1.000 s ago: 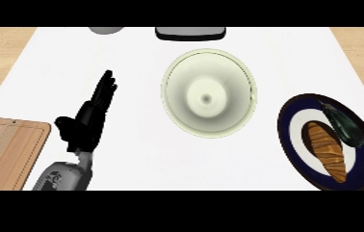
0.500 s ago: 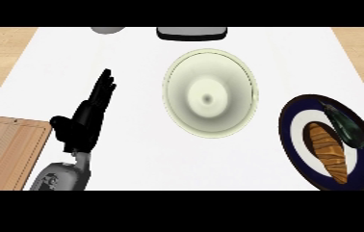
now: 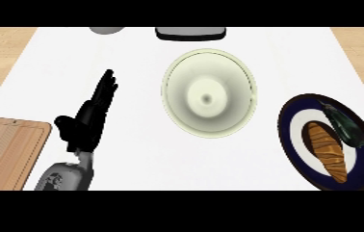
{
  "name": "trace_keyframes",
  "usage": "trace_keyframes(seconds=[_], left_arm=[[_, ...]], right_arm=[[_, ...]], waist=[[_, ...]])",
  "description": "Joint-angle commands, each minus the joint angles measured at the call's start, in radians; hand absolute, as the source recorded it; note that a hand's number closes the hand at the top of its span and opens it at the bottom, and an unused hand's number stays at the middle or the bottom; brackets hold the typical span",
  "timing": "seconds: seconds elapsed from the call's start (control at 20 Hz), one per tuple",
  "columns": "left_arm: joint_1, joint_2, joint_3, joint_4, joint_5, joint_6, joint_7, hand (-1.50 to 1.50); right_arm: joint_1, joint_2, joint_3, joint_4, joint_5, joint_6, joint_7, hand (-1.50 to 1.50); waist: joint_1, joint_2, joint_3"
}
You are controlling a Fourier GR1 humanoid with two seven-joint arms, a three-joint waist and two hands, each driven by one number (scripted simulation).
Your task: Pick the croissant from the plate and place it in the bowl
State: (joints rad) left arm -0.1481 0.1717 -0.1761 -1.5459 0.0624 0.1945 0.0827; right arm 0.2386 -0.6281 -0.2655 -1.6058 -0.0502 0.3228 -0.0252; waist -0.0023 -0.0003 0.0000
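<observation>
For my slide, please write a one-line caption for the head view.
Croissant on the dark plate, pale bowl at centre, left hand resting open.

No writing, label, brand, number or sign can be read anywhere in the head view. The bowl [image 3: 207, 93] is plain pale inside and out; the plate [image 3: 298, 144] to its right shows only a dark rim around a white ring and a dark centre; the wooden board [image 3: 21, 149] to its left bears nothing but grain.
</observation>
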Motion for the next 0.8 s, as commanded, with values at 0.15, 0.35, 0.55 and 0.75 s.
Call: trace_keyframes(seconds=[0.15, 0.35, 0.55, 0.75], left_arm=[[0.024, 0.007, 0.047, -0.013, -0.007, -0.040, -0.008, 0.00], [0.046, -0.030, 0.024, -0.103, -0.030, -0.023, 0.062, 0.00], [-0.021, -0.057, 0.054, 0.014, -0.045, -0.037, 0.015, 0.00], [0.009, -0.074, 0.046, 0.029, -0.080, -0.039, -0.020, 0.00]], right_arm=[[0.018, 0.086, -0.062, -0.030, -0.042, 0.069, -0.038, -1.50], [-0.002, 0.133, -0.071, 0.025, 0.000, 0.093, -0.085, -1.50], [0.004, 0.162, -0.093, 0.002, -0.038, 0.150, -0.023, -1.50], [-0.061, 0.200, -0.076, 0.081, 0.022, 0.138, -0.034, -1.50]], waist=[[-0.001, -0.001, 0.000], [0.002, -0.001, 0.000], [-0.002, 0.000, 0.000], [0.001, 0.000, 0.000]])
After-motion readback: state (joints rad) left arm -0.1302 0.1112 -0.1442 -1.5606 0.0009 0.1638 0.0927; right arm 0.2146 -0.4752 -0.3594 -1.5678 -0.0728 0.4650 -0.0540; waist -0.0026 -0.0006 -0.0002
